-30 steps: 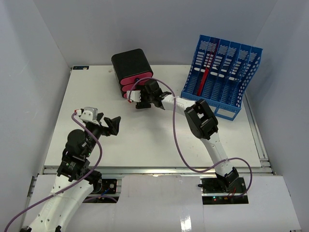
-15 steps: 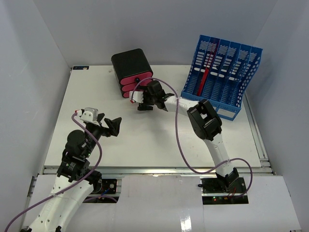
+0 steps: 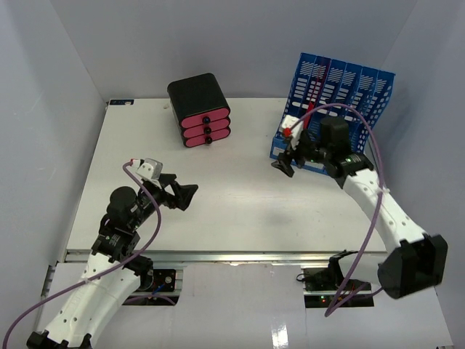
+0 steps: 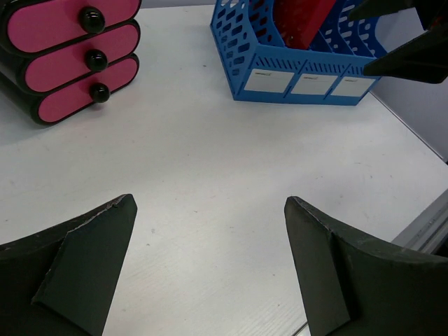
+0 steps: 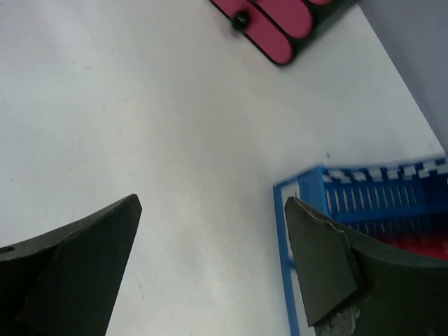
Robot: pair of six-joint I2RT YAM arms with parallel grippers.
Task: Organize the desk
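**1. Tool state.** My left tool (image 3: 184,195) is spread wide and holds nothing. It hangs above the near-left part of the table (image 3: 232,211). My right tool (image 3: 285,163) is likewise spread and empty, high over the table, with the front corner of the blue file rack (image 3: 341,127) just beside its right finger.

**2. Table state.** The white table lies directly beneath both tools.
- Ahead and left of the left tool stands the drawer unit (image 3: 200,109), its three pink fronts apparently flush.
- Ahead and right of that tool stands the rack, with a red folder (image 4: 301,17) in one slot.
- I see no loose item on the table (what the arms cover, I cannot tell), so I judge the tidying nearly complete.

**3. Hazards.**
- Any swing of the right tool toward its right would strike the rack's corner and shove or tip the rack.
- The right arm's purple cable (image 3: 341,105) arcs across the rack's dividers, so a quick retreat could snag it there.
- Driving both tools toward the table's middle at once risks a collision between them.
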